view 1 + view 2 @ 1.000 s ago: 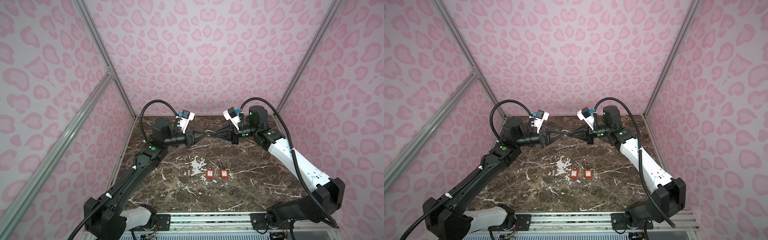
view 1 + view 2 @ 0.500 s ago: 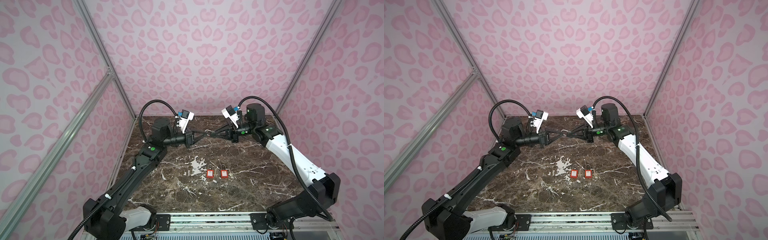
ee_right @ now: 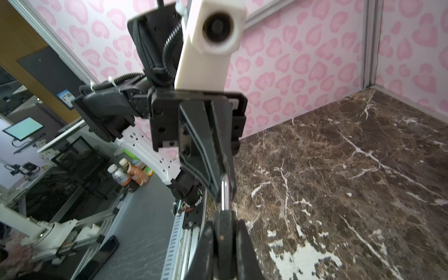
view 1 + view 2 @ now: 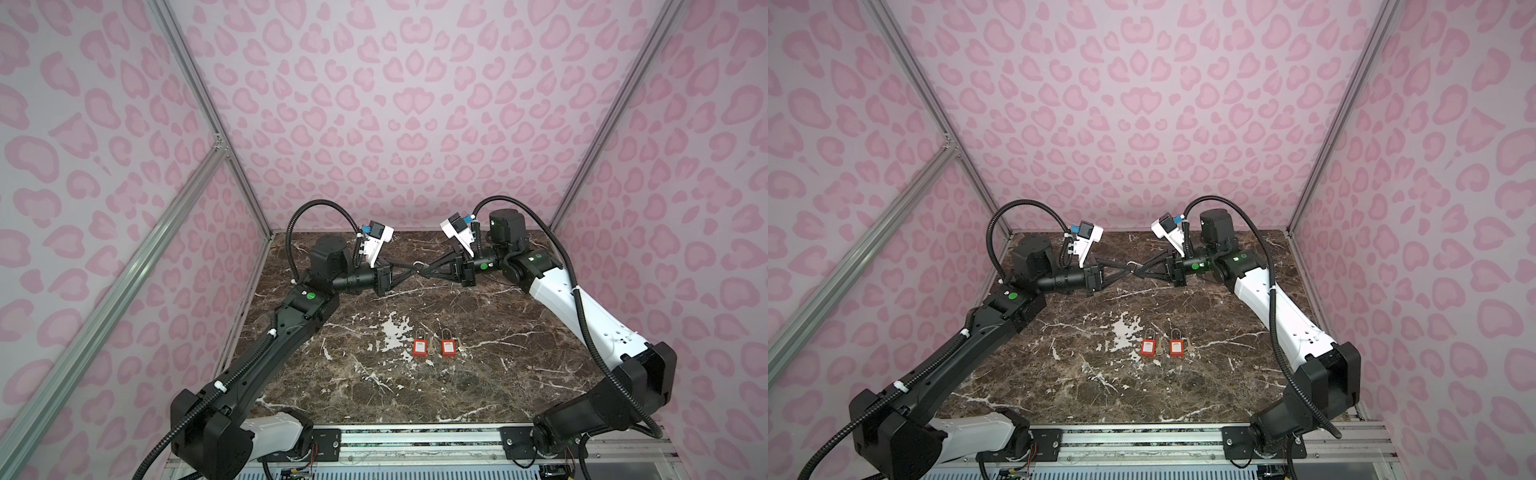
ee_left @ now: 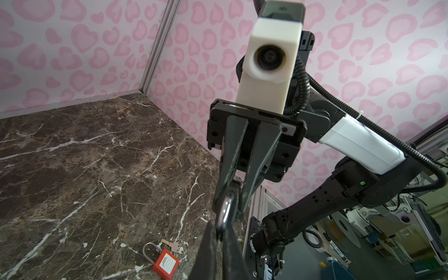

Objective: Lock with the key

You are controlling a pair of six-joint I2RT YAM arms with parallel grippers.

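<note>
Pink spotted walls point(image 4: 395, 104) close in a dark marble table point(image 4: 519, 316). Both arms reach in over the back of it, raised above the surface, and meet tip to tip. The left gripper point(image 4: 411, 271) and right gripper point(image 4: 424, 272) are each clenched, and the right one pinches a small dark body while the left one pinches the metal loop point(image 5: 226, 211) that comes out of it. I cannot tell whether that loop is a shackle or a key ring.

Two red padlocks point(image 4: 420, 347) point(image 4: 447, 348) lie flat side by side near the middle of the table, toward the front, well apart from the jaws and lower down. Their shackles point toward the back wall. A key point(image 5: 173, 246) lies just beside the padlock that the left wrist view shows.

My reading is that the padlocks are rigid, compact and fairly light, with smooth plastic bodies that could twist in a pinch. The flat sides of the body are the best hold, which leaves the keyway clear. The key is thin, stiff and flat on hard stone, so it is awkward to lift. Its broad head is the part to grip.
</note>
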